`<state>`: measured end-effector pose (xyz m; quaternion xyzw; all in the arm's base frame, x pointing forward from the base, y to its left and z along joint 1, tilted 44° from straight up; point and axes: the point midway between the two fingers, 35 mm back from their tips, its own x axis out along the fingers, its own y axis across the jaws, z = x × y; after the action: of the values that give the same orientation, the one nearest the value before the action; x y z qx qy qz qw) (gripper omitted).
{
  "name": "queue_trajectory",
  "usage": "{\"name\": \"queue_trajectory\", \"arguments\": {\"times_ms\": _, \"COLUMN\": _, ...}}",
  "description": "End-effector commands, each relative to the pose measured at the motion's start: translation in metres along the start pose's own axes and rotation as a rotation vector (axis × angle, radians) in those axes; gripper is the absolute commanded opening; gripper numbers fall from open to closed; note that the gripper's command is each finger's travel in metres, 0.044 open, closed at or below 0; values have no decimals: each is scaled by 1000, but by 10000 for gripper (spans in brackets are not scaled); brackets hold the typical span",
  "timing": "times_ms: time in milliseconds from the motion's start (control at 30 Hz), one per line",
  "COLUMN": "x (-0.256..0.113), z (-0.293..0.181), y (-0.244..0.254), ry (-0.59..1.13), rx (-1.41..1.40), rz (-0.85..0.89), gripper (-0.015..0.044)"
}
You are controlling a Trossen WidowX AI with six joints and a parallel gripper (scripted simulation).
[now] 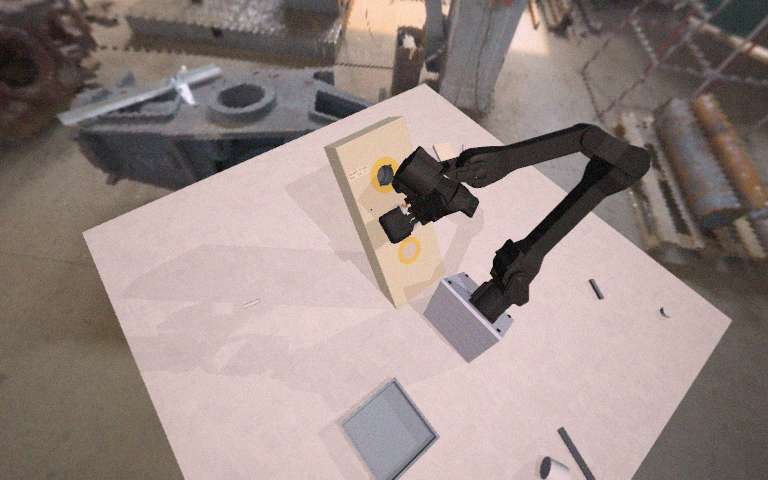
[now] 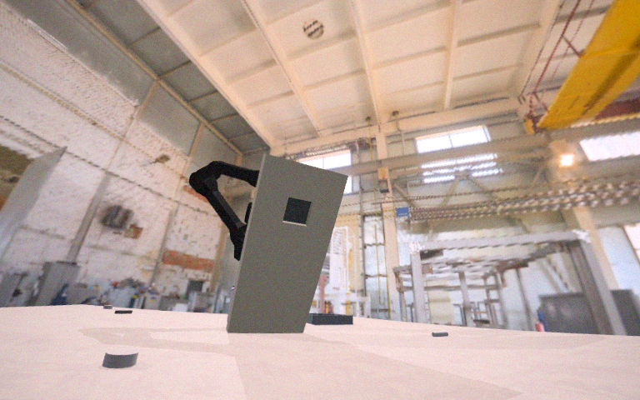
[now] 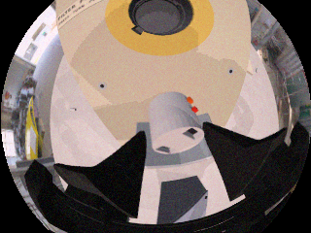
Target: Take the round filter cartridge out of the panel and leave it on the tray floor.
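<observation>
The service panel [image 1: 362,155] [image 2: 278,277] [image 3: 160,73] stands tilted, and its round opening [image 1: 385,174] [image 3: 162,16] is empty inside a yellow ring. The filter cartridge [image 3: 170,114], a pale cylinder with two dark slots on its face and red-orange tabs at one side, lies outside the opening on a grey bracket [image 3: 170,159] below it. It is mostly hidden in the top view. My gripper [image 3: 174,131] [image 1: 408,212] is open, with one fingertip at each side of the cartridge's slotted face; contact is unclear. The grey tray [image 1: 379,435] [image 2: 330,319] holds nothing visible.
A lower yellow ring [image 1: 408,250] marks the panel below the bracket. A grey box [image 1: 461,322] stands at the arm's base, between panel and tray. A short cylinder [image 1: 553,468] and dark bars [image 1: 576,453] [image 1: 595,288] lie on the right side of the table.
</observation>
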<state>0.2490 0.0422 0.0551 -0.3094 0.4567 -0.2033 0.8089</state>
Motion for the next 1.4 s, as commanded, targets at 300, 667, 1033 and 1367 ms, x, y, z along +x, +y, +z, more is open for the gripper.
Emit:
{"name": "queue_trajectory", "arguments": {"times_ms": 300, "x": -1, "z": 0, "y": 0, "ry": 0, "rx": 5, "rz": 1, "gripper": 133}}
{"name": "queue_trajectory", "arguments": {"times_ms": 667, "x": -11, "z": 23, "y": 0, "ry": -2, "rx": 0, "rz": -3, "gripper": 0}}
{"name": "queue_trajectory", "arguments": {"times_ms": 1033, "x": -58, "z": 28, "y": 5, "ry": 4, "rx": -3, "rz": 10, "gripper": 0}}
{"name": "queue_trajectory", "arguments": {"times_ms": 1367, "x": -102, "z": 29, "y": 2, "ry": 1, "rx": -2, "rz": -1, "gripper": 0}}
